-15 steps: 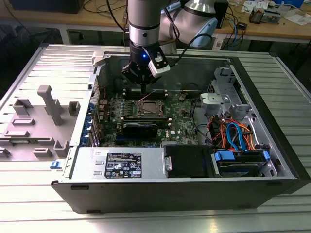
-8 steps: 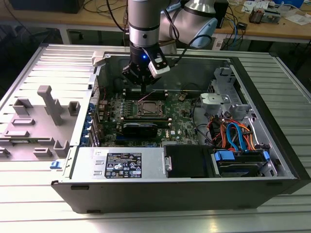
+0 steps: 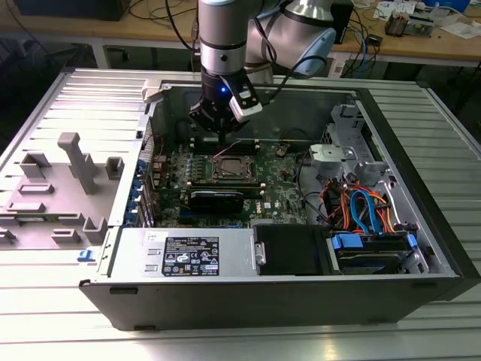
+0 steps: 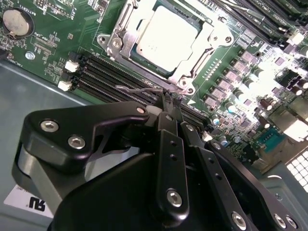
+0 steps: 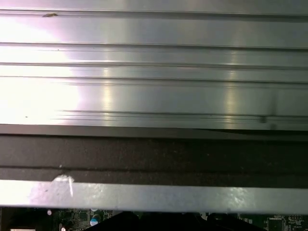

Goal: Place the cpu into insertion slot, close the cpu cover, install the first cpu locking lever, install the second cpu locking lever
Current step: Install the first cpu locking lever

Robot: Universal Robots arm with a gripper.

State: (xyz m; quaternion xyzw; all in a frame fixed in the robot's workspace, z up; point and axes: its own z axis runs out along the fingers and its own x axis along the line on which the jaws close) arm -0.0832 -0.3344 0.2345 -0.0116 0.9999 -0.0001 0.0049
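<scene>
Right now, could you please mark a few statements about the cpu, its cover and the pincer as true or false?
1. The cpu sits in the insertion slot. True.
2. The pincer is carrying the cpu. False: the cpu lies in the insertion slot, apart from the pincer, which is beside the slot, over the memory slots.
3. The cpu cover lies down around the cpu. True.
4. The motherboard is blue. False: it is green.

Exterior view: even light, case interior dim. Second wrist view: glare on motherboard. First wrist view: glare on table.
</scene>
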